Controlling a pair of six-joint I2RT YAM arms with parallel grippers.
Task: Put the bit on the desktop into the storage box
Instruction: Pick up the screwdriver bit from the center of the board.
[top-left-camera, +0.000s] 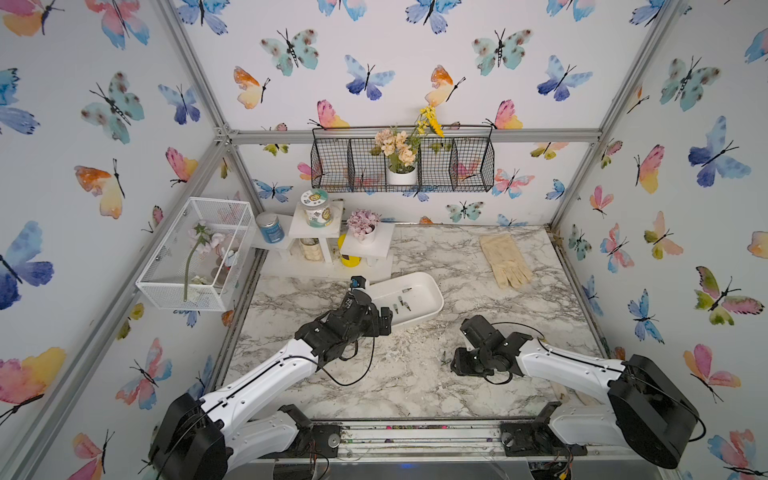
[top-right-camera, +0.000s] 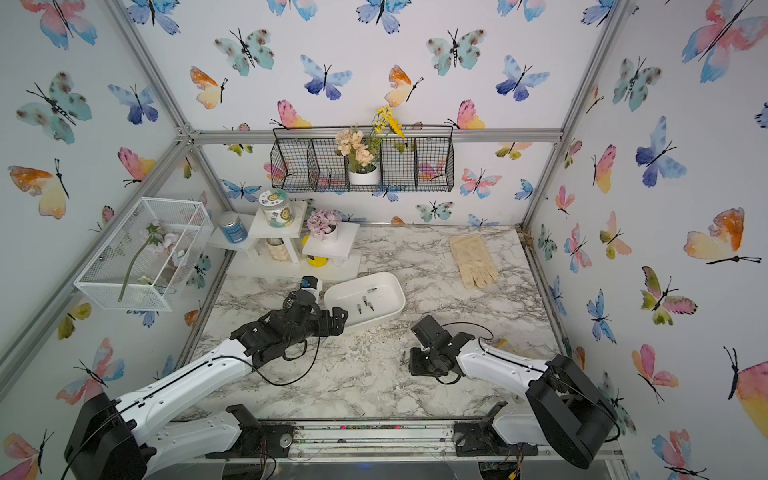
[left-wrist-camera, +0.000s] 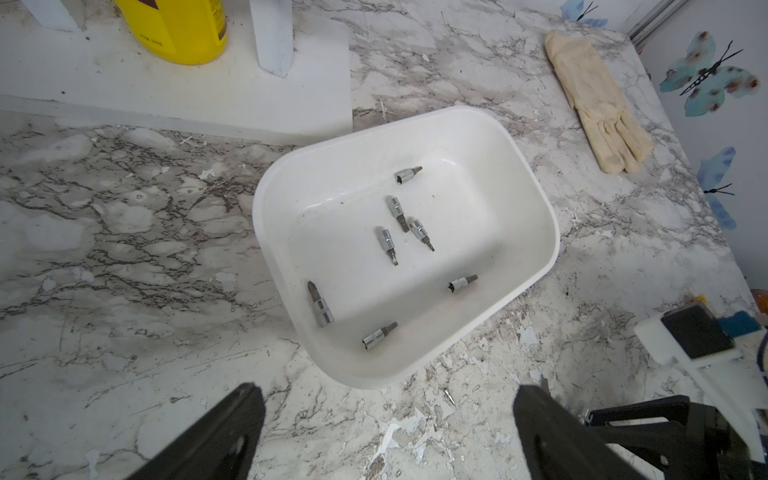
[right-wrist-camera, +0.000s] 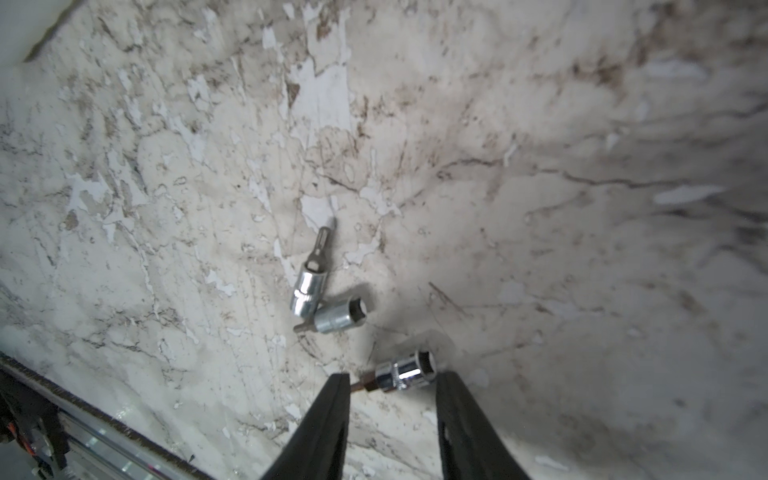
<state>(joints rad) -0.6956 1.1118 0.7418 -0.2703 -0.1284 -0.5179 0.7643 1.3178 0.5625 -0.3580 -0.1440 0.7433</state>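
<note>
On the marbled desktop (right-wrist-camera: 540, 208), a chrome bit (right-wrist-camera: 405, 374) lies lengthwise between the fingertips of my right gripper (right-wrist-camera: 392, 380). Its brown tip touches one finger and its socket end meets the other. Two more bits (right-wrist-camera: 309, 282) (right-wrist-camera: 338, 318) lie crossed just beyond it; both top views show them as a small dark speck (top-left-camera: 444, 356) (top-right-camera: 402, 357) beside the right wrist. The white storage box (top-left-camera: 432, 291) (top-right-camera: 399, 291) (left-wrist-camera: 266, 199) holds several bits (left-wrist-camera: 388, 245). My left gripper (left-wrist-camera: 388, 395) (top-left-camera: 385, 319) hovers wide open and empty at the box's near end.
A cream glove (top-left-camera: 505, 259) (left-wrist-camera: 598, 104) lies at the back right. A white stepped shelf (top-left-camera: 324, 249) with jars, a flower pot and a yellow container (left-wrist-camera: 178, 29) stands behind the box. A white wire cage (top-left-camera: 195, 253) hangs on the left wall, a black wire basket (top-left-camera: 403, 162) on the back wall.
</note>
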